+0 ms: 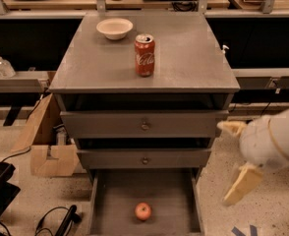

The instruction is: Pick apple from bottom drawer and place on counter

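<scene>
The apple (143, 211) sits low centre in the open bottom drawer (116, 193), down-left of the empty gripper (228, 163) at right, its fingers spread wide.

Claw (229, 163) blurred, right of bottom drawer (170, 193), front in view; arm (277, 141) cut at right edge.

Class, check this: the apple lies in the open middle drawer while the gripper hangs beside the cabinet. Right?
No: the camera view shows the apple in the open bottom drawer; the middle drawer is shut. The gripper does hang beside the cabinet.
</scene>
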Robot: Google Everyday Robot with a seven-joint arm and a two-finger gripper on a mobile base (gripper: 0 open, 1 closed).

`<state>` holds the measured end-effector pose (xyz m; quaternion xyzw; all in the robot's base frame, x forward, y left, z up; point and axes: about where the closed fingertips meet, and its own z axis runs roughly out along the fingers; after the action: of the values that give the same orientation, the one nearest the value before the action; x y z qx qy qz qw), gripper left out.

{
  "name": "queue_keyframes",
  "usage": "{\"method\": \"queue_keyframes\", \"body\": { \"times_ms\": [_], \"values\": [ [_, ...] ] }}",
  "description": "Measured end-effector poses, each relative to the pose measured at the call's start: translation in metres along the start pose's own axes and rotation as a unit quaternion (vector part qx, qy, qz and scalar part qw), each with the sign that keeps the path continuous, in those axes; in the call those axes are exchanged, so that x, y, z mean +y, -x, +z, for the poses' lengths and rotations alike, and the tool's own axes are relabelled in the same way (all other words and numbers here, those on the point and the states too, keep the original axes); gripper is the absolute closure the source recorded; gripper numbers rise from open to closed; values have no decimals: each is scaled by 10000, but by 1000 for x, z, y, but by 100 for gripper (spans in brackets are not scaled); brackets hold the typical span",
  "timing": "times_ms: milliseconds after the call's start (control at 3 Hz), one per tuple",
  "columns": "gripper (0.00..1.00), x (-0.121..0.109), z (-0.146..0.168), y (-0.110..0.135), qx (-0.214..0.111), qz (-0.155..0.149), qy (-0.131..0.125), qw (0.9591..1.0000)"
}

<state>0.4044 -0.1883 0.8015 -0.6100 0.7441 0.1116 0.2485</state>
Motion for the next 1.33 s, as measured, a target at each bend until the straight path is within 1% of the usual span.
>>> {"method": "queue_keyframes", "body": {
  "times_ms": [333,667,1000,1333],
  "values": [
    [0,24,94,-35,-925,-35,19,9957],
    [0,13,95,-37,-883,-186,-136,9958],
    [0,16,105,-38,-988,-158,-90,9949],
    [0,9,188,-41,-1531,-341,-176,9875]
  ]
}}
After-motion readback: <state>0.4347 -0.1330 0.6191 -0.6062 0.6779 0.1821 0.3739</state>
